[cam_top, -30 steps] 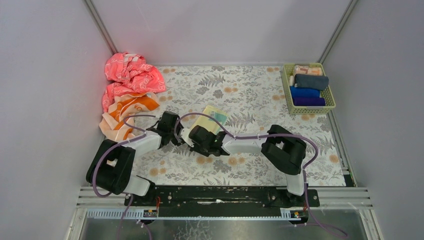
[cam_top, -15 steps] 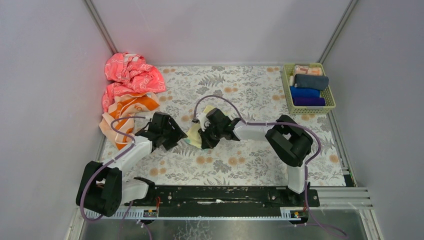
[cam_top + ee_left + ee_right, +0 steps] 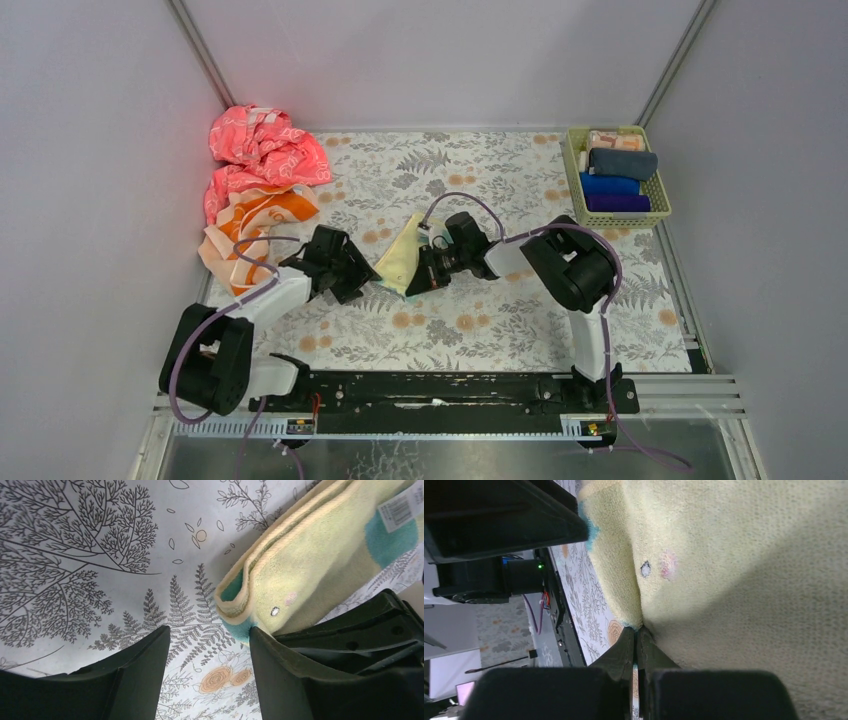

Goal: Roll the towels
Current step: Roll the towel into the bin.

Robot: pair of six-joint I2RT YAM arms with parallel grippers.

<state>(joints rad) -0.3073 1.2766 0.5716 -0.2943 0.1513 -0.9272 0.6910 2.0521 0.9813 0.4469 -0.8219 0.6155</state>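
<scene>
Two wrist views reveal: right gripper (image 3: 636,632) pinches yellow towel (image 3: 749,580); left gripper (image 3: 209,632) spread beside it.

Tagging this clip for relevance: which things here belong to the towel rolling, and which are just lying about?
Job: yellow towel, pinched by the right gripper; open left gripper; orange towel; pink towel; basket of rolled towels.
Lying about: floral table cover.

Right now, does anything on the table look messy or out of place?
Yes. The pink towel and orange towel lie crumpled in a heap at the far left, unlike the neat rolls in the basket. The yellow towel is pulled up askew, pinched by the right hand.
</scene>
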